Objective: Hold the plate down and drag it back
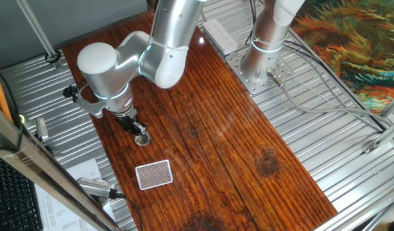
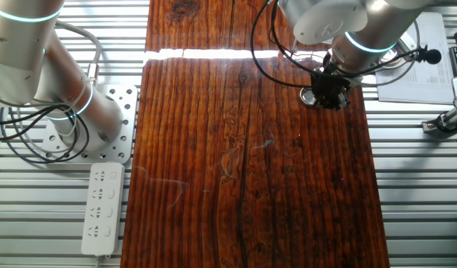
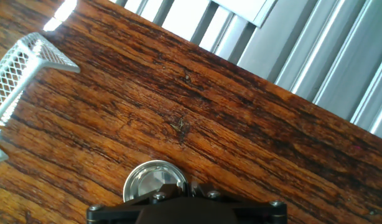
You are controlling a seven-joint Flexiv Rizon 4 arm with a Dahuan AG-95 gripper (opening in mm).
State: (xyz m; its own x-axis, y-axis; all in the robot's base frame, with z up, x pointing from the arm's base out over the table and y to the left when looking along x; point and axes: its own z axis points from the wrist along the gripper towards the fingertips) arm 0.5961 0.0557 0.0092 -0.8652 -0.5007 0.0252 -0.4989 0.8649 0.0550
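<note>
plate [image 1: 143,138] is seen lying flat on the wooden table [image 1: 235,154] just beyond the mesh holder [image 1: 153,174], with the gripper [image 1: 138,131] set down on its rim; the fingers are pressed together. the hold-down step is judged to be in hand, and steady downward pressure will be needed while the plate is dragged back. the holder is kept near but apart, and nothing else is seen close by.

The plate [image 3: 150,182] lies on the wooden surface [image 3: 197,118], partly under the pincer [image 3: 185,208]. A mesh holder [image 3: 20,74] shows at the left edge of the view.
</note>
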